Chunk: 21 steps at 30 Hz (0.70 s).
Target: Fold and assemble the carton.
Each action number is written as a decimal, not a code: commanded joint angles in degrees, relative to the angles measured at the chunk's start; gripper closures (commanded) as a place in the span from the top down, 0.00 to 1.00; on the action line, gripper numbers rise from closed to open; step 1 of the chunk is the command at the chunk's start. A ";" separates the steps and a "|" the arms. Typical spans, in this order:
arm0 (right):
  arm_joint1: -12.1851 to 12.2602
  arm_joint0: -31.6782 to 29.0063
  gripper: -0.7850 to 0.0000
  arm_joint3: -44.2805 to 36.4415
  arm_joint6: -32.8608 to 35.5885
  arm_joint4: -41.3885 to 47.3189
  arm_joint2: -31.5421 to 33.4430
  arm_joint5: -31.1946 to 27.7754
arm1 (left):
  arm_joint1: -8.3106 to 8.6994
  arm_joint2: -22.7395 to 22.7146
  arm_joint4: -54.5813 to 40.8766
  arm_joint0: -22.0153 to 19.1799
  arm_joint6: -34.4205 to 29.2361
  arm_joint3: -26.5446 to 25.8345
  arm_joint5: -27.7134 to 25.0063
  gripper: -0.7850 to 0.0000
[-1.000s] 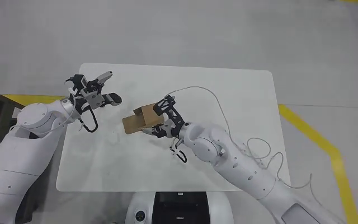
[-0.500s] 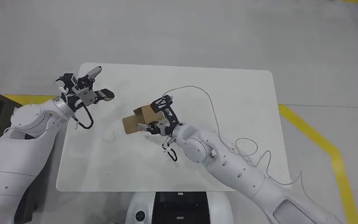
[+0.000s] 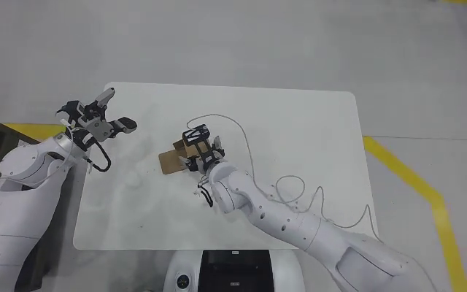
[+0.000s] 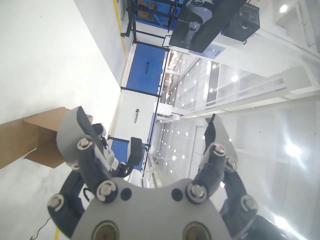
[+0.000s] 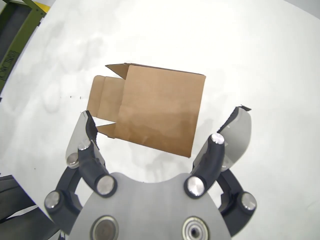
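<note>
A brown cardboard carton (image 3: pixel 172 161) lies on its side on the white table (image 3: pixel 306 131), left of the middle. One end is open, with its flaps (image 5: pixel 102 96) spread out. My right gripper (image 3: pixel 198 146) hovers just above the carton (image 5: pixel 160 111) and is open. Its two fingers straddle the carton's body, and one fingertip (image 5: pixel 88 122) is near a small side flap. My left gripper (image 3: pixel 117 109) is open and holds nothing, near the table's far left corner and well apart from the carton (image 4: pixel 37 138). In the left wrist view this gripper (image 4: pixel 147 118) points out into the room.
A thin white cable (image 3: pixel 252 150) loops over the table from the right arm, right of the carton. A green frame (image 5: pixel 15 36) stands beyond the table's left edge. Bare table surface lies to the right and front.
My left gripper has drawn back to the left, away from the carton, staying open. My right gripper has shifted left over the carton. The carton has barely moved.
</note>
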 commanded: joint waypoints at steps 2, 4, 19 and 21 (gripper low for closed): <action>-0.07 -0.30 1.00 -0.54 2.81 -3.67 -0.19 2.14 | -0.18 -0.68 0.05 0.42 -0.17 -0.13 0.27 1.00; -0.03 -0.66 1.00 -1.25 5.01 -5.29 -0.04 2.71 | -0.30 -1.00 0.12 0.52 -0.25 -0.20 0.44 1.00; 2.19 -4.74 1.00 -8.12 17.78 -17.63 5.00 1.19 | -1.27 -1.65 1.43 -0.82 -2.11 0.15 1.62 1.00; 2.79 -5.71 1.00 -9.56 19.03 -19.65 6.39 1.03 | -1.40 -1.52 1.58 -1.30 -2.42 0.23 1.85 1.00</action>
